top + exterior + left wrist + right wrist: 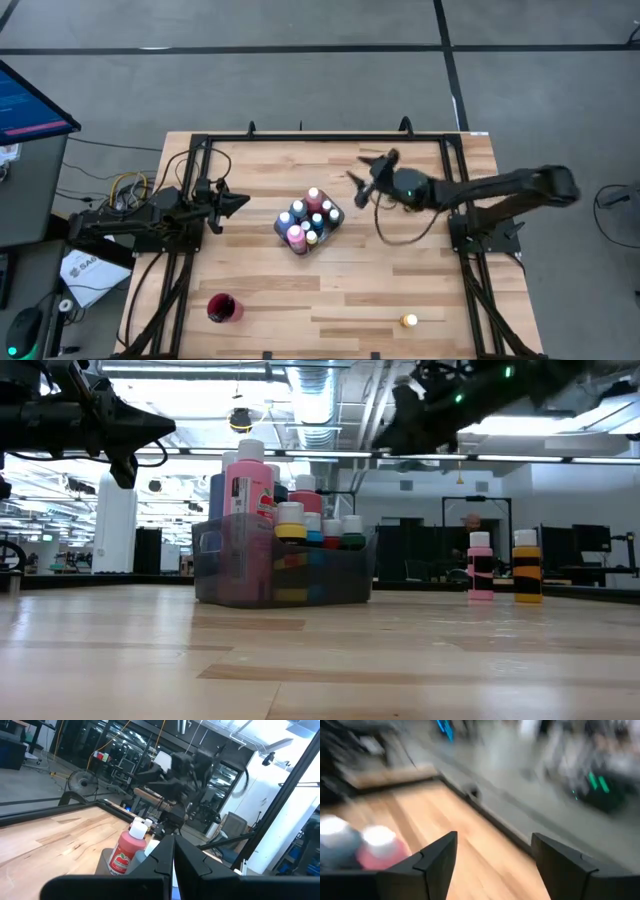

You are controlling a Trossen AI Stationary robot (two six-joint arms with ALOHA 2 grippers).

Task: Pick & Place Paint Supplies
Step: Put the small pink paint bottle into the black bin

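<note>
A clear tray (pixel 333 216) at the table's middle holds several paint bottles (pixel 305 218) with pale caps; a tall pink one (pixel 248 485) stands highest. A pink bottle (pixel 480 567) and a yellow bottle (pixel 526 566) stand upright apart from the tray, and the high view shows a yellow bottle (pixel 408 320) near the front edge. My right gripper (pixel 368 176) hangs open in the air to the right of the tray and beyond it, with nothing between its fingers (pixel 440 857). My left gripper (pixel 240 203) is shut and waits left of the tray, raised off the table.
A red cup (pixel 222 308) stands near the front left. Black frame rails (pixel 330 138) run along the table's far edge and down both sides. A dark cable (pixel 400 232) loops under the right arm. Bare wood lies between the tray and the front edge.
</note>
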